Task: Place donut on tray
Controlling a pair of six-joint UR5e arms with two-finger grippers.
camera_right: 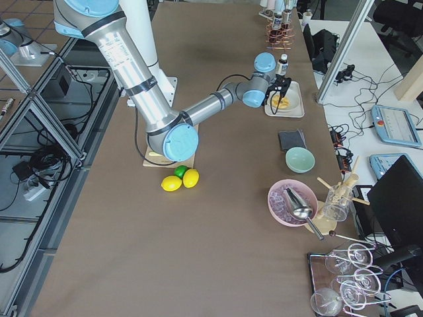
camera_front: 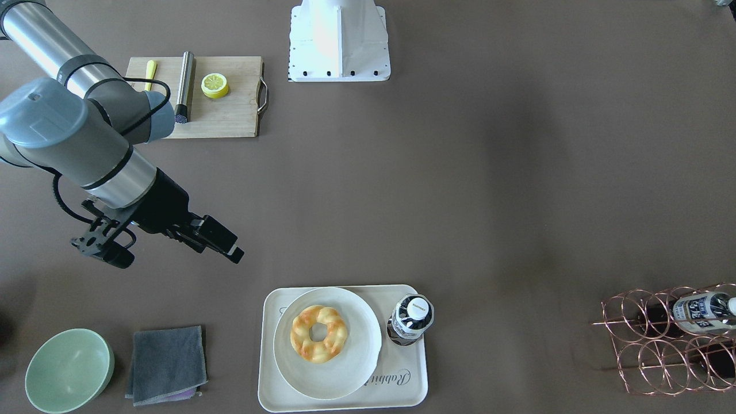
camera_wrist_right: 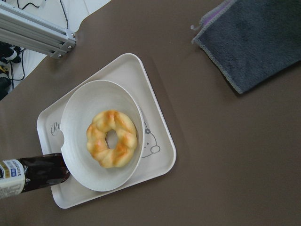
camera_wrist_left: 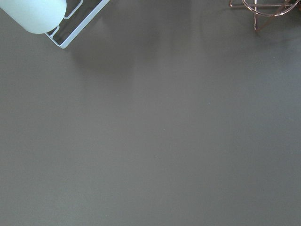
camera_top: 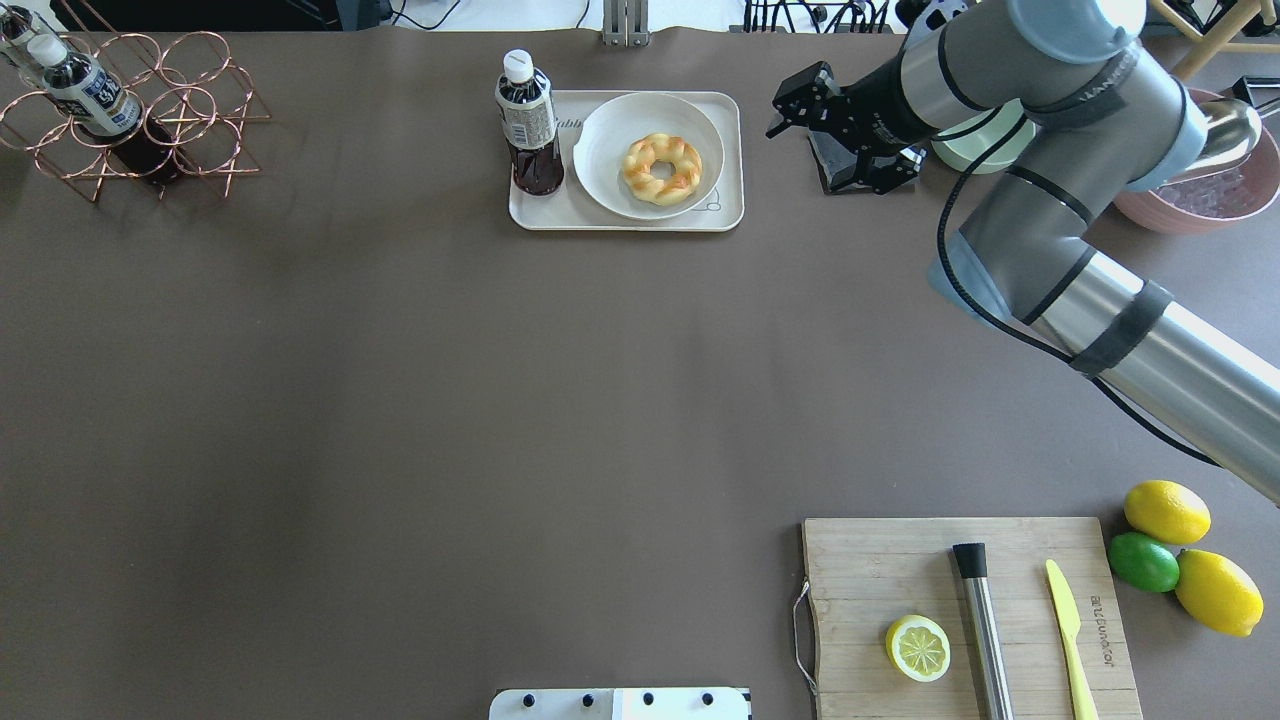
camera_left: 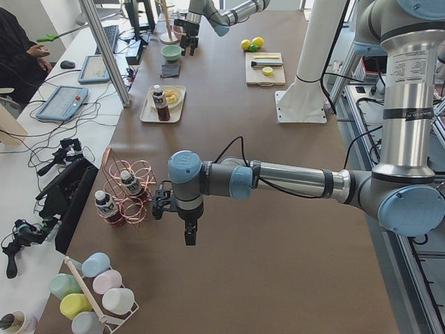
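Observation:
The donut, golden with orange-brown glaze, lies in a round off-white plate that sits on the cream tray. It also shows in the overhead view and the right wrist view, where the tray's bear drawing peeks out beside the plate. My right gripper hovers to the side of the tray, apart from it, open and empty; it also shows overhead. My left gripper hangs over bare table far from the tray; I cannot tell whether it is open.
A dark bottle stands on the tray beside the plate. A grey cloth and a green bowl lie past the right gripper. A cutting board holds a lemon half. A copper wire rack stands far off.

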